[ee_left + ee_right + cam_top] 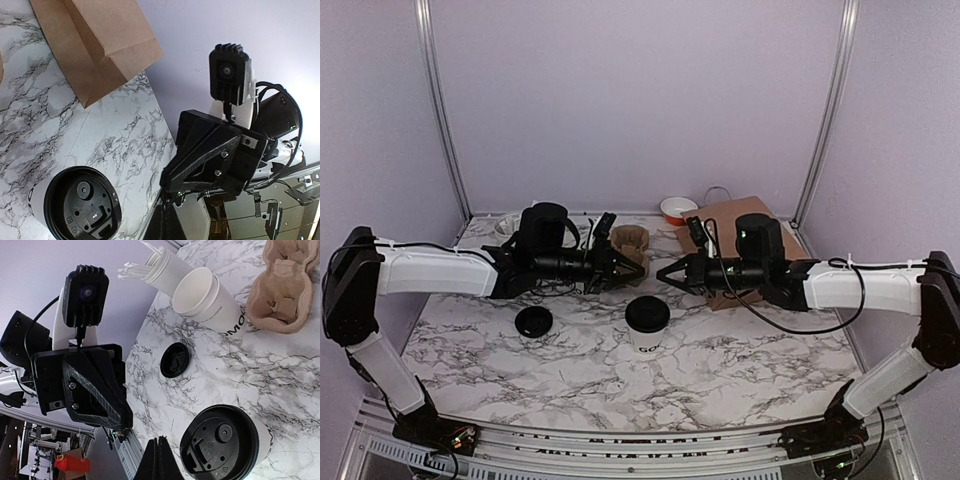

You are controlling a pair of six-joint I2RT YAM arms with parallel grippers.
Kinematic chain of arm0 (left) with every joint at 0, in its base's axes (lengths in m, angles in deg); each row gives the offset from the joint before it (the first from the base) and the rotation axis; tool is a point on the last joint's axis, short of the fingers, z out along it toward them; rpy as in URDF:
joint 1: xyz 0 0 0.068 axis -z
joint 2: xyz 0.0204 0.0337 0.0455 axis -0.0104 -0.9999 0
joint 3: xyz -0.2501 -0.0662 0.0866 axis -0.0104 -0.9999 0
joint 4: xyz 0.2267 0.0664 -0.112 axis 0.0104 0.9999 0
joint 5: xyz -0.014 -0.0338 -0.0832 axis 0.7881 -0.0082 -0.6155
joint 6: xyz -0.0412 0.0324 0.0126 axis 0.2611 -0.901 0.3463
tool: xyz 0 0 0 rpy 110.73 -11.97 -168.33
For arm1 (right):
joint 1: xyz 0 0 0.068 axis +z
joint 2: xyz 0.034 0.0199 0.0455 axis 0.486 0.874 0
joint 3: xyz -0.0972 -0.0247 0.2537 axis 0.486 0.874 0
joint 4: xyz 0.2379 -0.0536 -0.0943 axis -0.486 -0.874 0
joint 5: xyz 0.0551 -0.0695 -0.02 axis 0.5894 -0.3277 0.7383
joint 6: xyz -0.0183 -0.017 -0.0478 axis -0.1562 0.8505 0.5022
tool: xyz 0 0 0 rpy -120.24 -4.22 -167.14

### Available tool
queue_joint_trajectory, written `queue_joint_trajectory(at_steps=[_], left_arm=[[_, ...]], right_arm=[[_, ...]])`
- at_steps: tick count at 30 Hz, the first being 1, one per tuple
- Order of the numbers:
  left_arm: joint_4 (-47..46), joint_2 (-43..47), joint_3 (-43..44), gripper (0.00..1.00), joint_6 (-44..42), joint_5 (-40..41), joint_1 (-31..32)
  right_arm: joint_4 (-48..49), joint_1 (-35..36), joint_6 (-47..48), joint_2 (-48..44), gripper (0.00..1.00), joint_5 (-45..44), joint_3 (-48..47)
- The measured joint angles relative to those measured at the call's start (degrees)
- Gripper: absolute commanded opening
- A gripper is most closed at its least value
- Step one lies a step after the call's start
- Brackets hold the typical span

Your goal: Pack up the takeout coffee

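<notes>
The takeout coffee is a small white cup with a black lid, upright near the table's middle. It also shows in the left wrist view and the right wrist view. My left gripper hovers just behind and left of it, fingers pressed together and empty; it also shows in the left wrist view. My right gripper hovers just behind and right of it, also shut and empty, and shows in the right wrist view. The two gripper tips face each other, a short gap apart.
A loose black lid lies left of the cup. A brown pulp tray sits behind the grippers, with a lidless white cup and a canister of white sticks at back left. A brown paper bag and a red-rimmed bowl are at back right.
</notes>
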Motion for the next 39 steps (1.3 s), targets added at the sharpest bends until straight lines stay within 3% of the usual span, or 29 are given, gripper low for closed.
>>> queue_joint_trajectory(at_steps=[8,12,19,23,27,29,34,39], left_arm=[[3.0,0.7,0.2,0.0,-1.1,1.3,0.0],[4.3,0.7,0.2,0.0,-1.7,1.7,0.0],[5.8,0.7,0.2,0.0,-2.6,2.1,0.0],[6.4,1.0,0.2,0.04,-3.2,2.4,0.0],[7.1,3.5,0.2,0.18,-4.4,4.1,0.0],[8.2,5.6,0.2,0.38,-5.4,6.0,0.0],[13.2,11.5,0.2,0.77,-8.8,13.8,0.1],[19.5,15.7,0.2,0.96,-11.7,22.2,0.1]], right_arm=[[11.9,0.0,-3.7,10.4,0.0,3.9,6.3],[15.6,-0.2,-5.1,11.1,0.0,4.7,6.6],[8.0,-0.2,-3.3,8.6,0.0,3.2,4.7],[2.7,-0.1,-1.2,6.3,0.16,1.9,1.8],[-4.8,0.9,3.5,3.8,0.63,-2.1,-3.4],[-8.8,2.1,6.3,2.8,0.76,-5.3,-6.4],[-18.5,6.9,12.9,2.0,0.89,-15.0,-13.0],[-29.5,13.3,18.5,3.5,0.91,-26.8,-19.5]])
